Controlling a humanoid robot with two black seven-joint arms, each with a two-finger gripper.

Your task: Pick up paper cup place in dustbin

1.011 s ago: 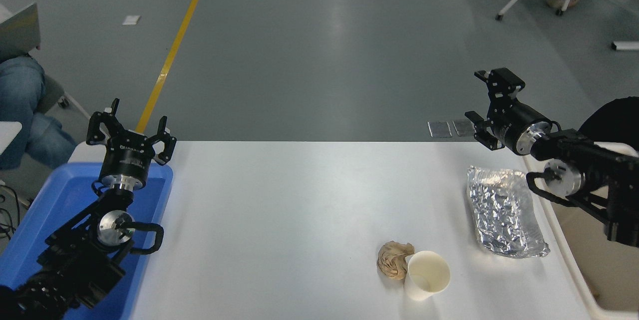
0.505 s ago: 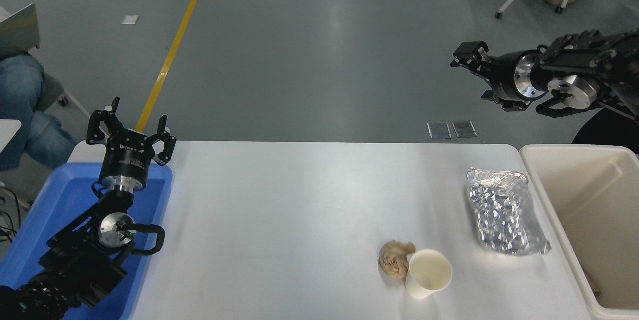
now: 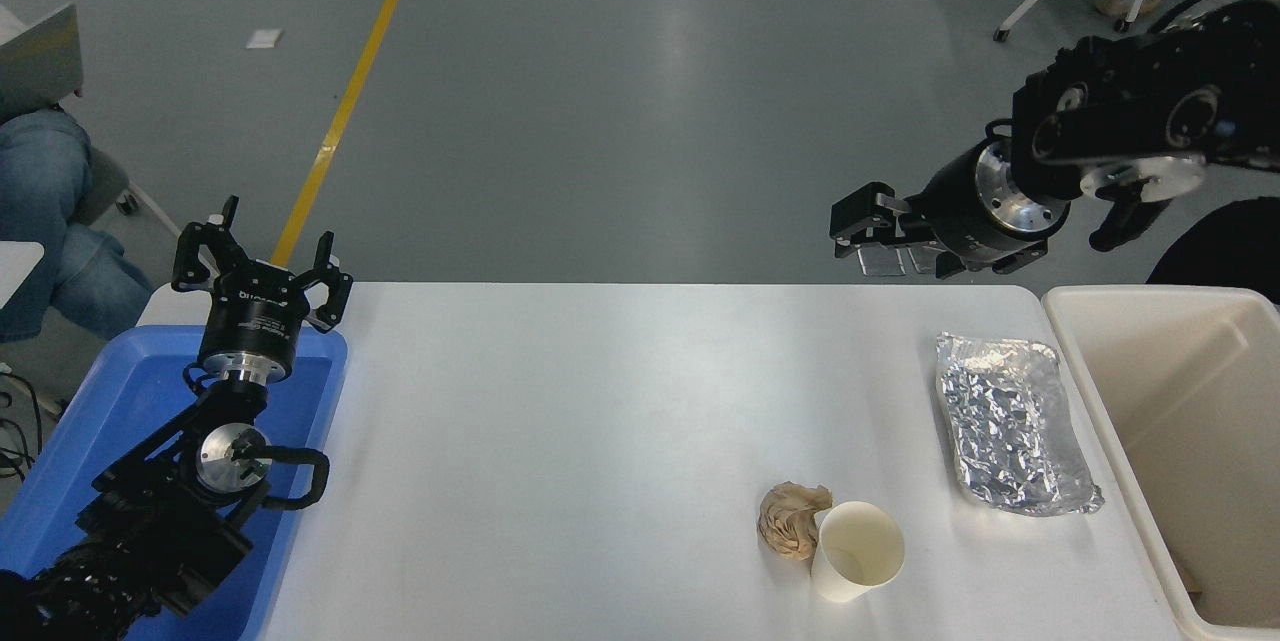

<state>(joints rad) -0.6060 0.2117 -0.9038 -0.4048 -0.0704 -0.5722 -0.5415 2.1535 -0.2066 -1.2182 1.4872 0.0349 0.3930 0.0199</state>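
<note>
A tapered paper cup [image 3: 857, 551] touches a crumpled brown wad [image 3: 790, 519]; the right gripper [image 3: 862, 227] (grip unclear) hangs apart.

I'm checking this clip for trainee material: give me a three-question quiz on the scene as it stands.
1. True or false: the paper cup lies inside the dustbin.
2. What touches the cup's left side: A) the foil tray, B) the brown paper wad, C) the blue tray?
3. Fill in: the right hand hangs above the table's ___ edge, while the left hand is parked over the blue tray.

Key:
1. False; it stands upright on the table.
2. B.
3. Far.
</note>
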